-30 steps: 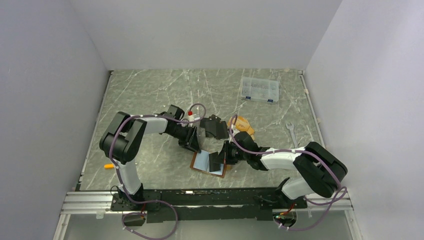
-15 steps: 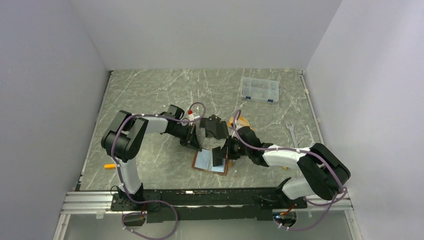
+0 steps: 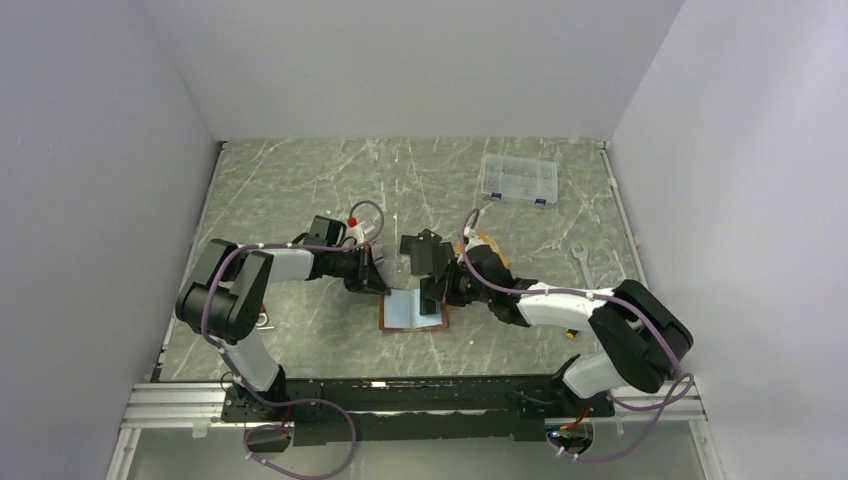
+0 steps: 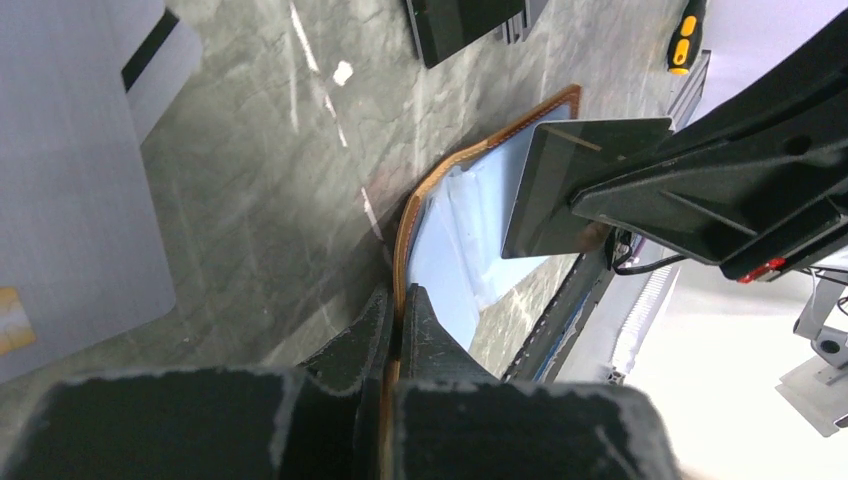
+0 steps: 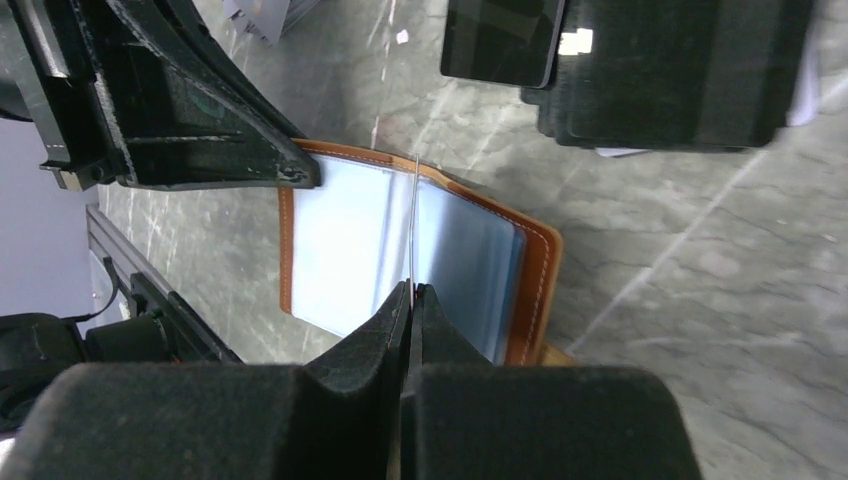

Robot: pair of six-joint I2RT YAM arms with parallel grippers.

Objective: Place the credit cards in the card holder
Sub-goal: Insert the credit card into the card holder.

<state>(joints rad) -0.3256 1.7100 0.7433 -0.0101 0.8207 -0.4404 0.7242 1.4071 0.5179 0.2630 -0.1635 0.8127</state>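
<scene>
The grey marbled worktop (image 3: 300,190) is occupied near its middle by both arms, which meet over the card holder (image 3: 403,312). The holder is laid open and flat, its pale clear pockets facing up inside a tan leather border.

A clear compartment box (image 3: 517,180) is seen well beyond the holder, toward the far right. Just beyond the holder, a pile of black cards (image 3: 425,250) is laid on the worktop. Silver-grey cards (image 4: 70,200) are seen on the far left side of the holder in the left wrist view.

The left end effector (image 3: 378,284) is closed tight on the holder's leather edge at its left side, the rim pinched between the fingers (image 4: 415,320).

The right end effector (image 3: 432,298) is clamped on a single card (image 4: 560,190), held on edge over the holder's middle; from the right wrist it shows only as a thin line above the pockets.

A wrench (image 3: 583,262) is laid well to the right of the holder. A yellow-and-black screwdriver (image 4: 682,40) is visible beyond the holder in the left wrist view.
</scene>
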